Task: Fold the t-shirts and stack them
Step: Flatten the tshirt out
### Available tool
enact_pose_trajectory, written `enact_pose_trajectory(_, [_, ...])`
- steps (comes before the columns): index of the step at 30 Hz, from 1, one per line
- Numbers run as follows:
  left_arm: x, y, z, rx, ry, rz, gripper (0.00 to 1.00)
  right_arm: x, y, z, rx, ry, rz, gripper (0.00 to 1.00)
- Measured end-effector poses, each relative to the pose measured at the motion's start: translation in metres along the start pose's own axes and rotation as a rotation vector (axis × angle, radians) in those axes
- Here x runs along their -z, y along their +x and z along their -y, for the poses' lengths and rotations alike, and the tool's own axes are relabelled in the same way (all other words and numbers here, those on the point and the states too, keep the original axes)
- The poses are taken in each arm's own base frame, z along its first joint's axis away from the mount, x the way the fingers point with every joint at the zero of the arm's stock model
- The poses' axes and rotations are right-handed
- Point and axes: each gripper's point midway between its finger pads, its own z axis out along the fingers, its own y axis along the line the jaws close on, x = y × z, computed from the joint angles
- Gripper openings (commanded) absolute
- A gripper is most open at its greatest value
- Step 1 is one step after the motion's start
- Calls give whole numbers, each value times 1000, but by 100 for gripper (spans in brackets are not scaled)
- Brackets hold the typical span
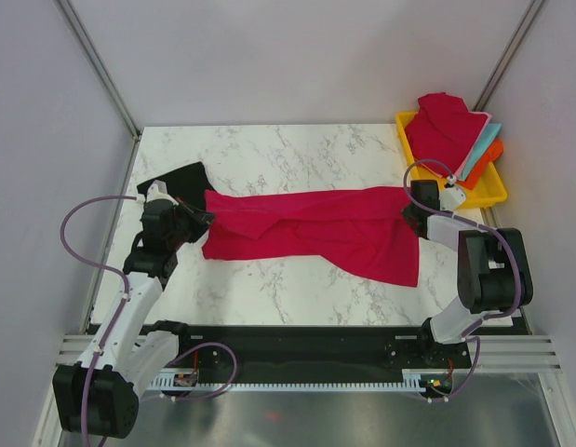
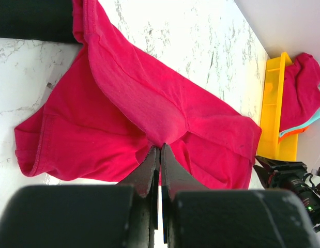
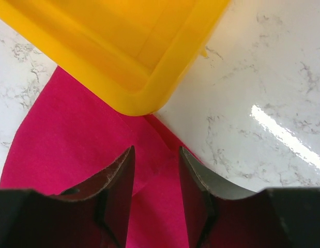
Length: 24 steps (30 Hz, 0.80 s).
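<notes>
- Top view: a red shirt (image 1: 315, 228) lies stretched sideways across the counter (image 1: 297, 154), between the two arms.
- A black shirt (image 1: 176, 177) lies at its left end.
- The left tool (image 1: 199, 222) is at the red shirt's left edge. The right tool (image 1: 413, 209) is at its right edge, just beside the tray (image 1: 497, 194).
- The yellow tray stands in the far right corner. It holds a bunched second red shirt (image 1: 444, 126), with a teal shirt (image 1: 478, 147) and an orange shirt (image 1: 490, 156) under it, their edges poking out.
- Left wrist view: the left tool's fingers are pressed together, pinching a fold of the red shirt. The black shirt shows at the top corner, and the filled tray is far off.
- Right wrist view: the right tool's fingers stand apart with the red shirt's corner between them, not yet gripped. That corner reaches the tray's rounded corner.
</notes>
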Motion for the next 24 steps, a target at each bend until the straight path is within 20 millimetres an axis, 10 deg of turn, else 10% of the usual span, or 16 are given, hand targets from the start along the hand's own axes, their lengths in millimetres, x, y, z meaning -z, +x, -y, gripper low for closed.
enact_pose_trajectory(13, [0, 0, 0, 0, -1, -1, 2, -4, 3, -7, -11, -29, -17, 54])
enact_pose_trajectory(24, [-1, 1, 0, 0, 0, -5, 2, -5, 4, -11, -10, -46, -19, 13])
